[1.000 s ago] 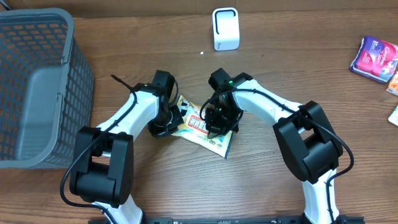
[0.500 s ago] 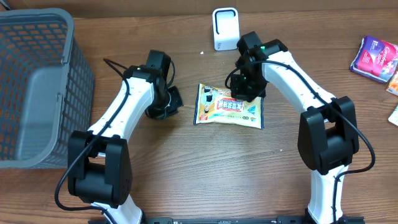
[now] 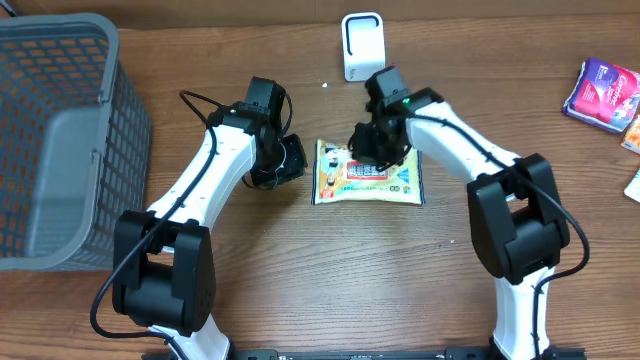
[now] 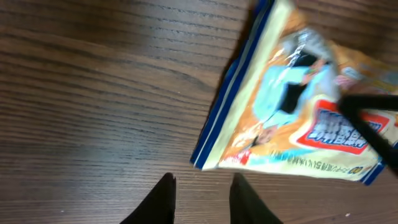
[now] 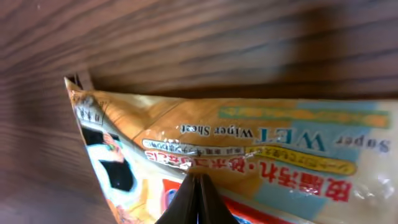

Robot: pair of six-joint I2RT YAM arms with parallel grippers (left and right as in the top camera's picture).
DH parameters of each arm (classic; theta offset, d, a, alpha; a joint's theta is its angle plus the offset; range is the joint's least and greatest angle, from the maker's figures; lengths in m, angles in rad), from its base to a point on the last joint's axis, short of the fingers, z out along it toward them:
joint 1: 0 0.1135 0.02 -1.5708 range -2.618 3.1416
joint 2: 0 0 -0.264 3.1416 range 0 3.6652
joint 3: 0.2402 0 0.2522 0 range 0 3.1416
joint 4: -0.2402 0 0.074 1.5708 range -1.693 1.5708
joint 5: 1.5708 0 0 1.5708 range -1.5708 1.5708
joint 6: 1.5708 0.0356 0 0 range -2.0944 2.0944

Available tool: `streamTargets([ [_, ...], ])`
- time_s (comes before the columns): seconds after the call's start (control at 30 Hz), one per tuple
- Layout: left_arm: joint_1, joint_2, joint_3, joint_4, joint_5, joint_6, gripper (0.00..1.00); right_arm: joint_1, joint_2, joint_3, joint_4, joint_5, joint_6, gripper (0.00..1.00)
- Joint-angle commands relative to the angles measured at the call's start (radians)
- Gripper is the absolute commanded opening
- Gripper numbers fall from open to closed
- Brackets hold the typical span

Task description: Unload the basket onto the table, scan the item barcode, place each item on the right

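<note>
Wood-grain table (image 3: 300,300), white scanner (image 3: 363,45) standing at the far edge. Wet-wipe packet (image 3: 368,178) lies flat, printed face up, just in front of the scanner on the robot's side.

No barcode is readable on the face that shows, so my read is you're at the grip-and-flip step, with the scan not yet done.

- **Right gripper** (image 5: 198,198): fingers pressed together, tip over the packet's edge nearest the scanner. Can't tell whether it touches the film or pinches any.
- **Left gripper** (image 4: 202,198): fingers spread a little, nothing between them. It hangs over bare wood in front of the scanner and off to the robot's left, just beside the packet's end.

Next move, as I see it: get a real pinch on one edge, lift, and turn the coded side to the scanner window. The film looks slick, so expect slip.
</note>
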Motion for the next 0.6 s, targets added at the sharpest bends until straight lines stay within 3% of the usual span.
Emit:
streamTargets([
  [0.0, -0.007, -0.029, 0.008, -0.002, -0.006, 0.006, 0.33, 0.073, 0.002, -0.049, 0.051, -0.020, 0.035, 0.04],
  [0.13, -0.007, -0.029, 0.008, -0.011, -0.006, 0.006, 0.35, 0.113, 0.000, 0.013, 0.009, 0.035, 0.022, 0.04],
  [0.27, -0.007, -0.029, 0.008, -0.019, -0.006, 0.006, 0.39, 0.083, -0.002, 0.206, -0.175, 0.114, -0.023, 0.04],
  [0.4, -0.010, -0.029, 0.005, -0.023, -0.006, 0.007, 0.49, 0.000, -0.002, 0.429, -0.377, 0.126, -0.096, 0.16],
  [0.43, -0.013, -0.029, 0.004, -0.022, -0.006, 0.007, 0.54, -0.025, -0.002, 0.470, -0.420, 0.129, -0.100, 0.24],
  [0.47, -0.016, -0.029, 0.003, -0.022, -0.007, 0.007, 0.63, -0.063, -0.002, 0.509, -0.464, 0.130, -0.115, 0.50],
  [0.53, -0.016, -0.029, -0.002, -0.022, -0.007, 0.007, 0.84, -0.119, -0.002, 0.525, -0.495, 0.132, -0.117, 0.81],
  [0.57, -0.016, -0.028, -0.006, -0.022, -0.006, 0.006, 0.90, -0.150, -0.001, 0.524, -0.505, 0.132, -0.117, 0.92],
])
